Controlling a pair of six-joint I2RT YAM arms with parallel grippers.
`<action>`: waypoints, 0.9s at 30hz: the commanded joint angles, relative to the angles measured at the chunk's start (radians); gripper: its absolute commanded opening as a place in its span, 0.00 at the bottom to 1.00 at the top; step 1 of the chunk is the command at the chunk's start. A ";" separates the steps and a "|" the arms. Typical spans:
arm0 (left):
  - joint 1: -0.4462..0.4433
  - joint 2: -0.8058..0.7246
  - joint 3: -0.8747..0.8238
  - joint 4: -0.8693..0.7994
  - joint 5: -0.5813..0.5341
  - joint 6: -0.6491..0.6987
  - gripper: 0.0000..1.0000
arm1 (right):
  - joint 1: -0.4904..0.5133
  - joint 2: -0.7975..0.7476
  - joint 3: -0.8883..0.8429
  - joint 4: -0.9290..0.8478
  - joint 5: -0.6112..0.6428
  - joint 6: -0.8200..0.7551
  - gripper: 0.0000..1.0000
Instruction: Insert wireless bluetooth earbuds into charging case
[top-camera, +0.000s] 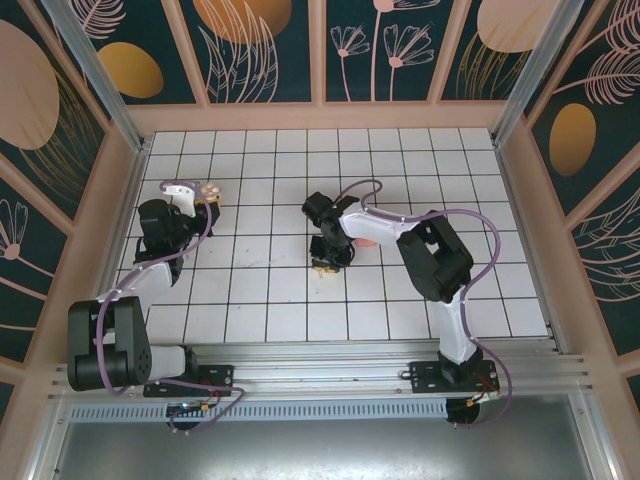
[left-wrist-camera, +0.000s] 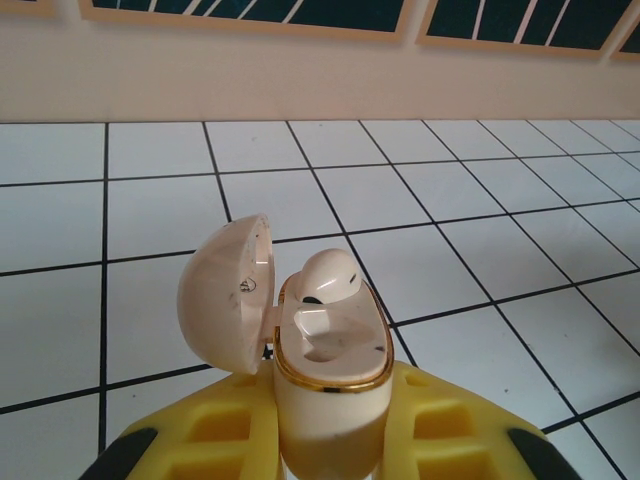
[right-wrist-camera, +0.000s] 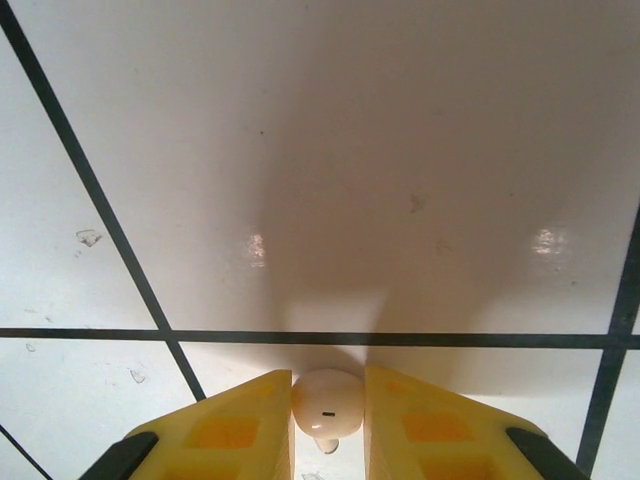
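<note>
My left gripper is shut on the base of a pale beige charging case with a gold rim, held upright. The case's lid hangs open to the left. One beige earbud sits in the far slot, and the near slot is empty. In the top view this gripper and the case are at the far left of the tiles. My right gripper points down close over a white tile and is shut on a second beige earbud. From above it is near the floor's middle.
A salmon-pink object lies on the tiles just right of the right wrist, partly hidden by the arm. Black grout lines cross under the right gripper. Walls with dark teal panels enclose the white tiled floor.
</note>
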 joint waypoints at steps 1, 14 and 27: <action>0.004 0.008 0.024 0.046 0.056 -0.005 0.11 | 0.006 0.019 -0.046 0.002 0.001 -0.008 0.23; -0.055 0.042 0.015 0.112 0.260 0.019 0.11 | 0.004 -0.061 -0.051 0.109 0.067 -0.024 0.20; -0.126 0.037 -0.057 0.299 0.371 0.033 0.11 | 0.030 -0.250 -0.151 0.564 0.115 -0.093 0.18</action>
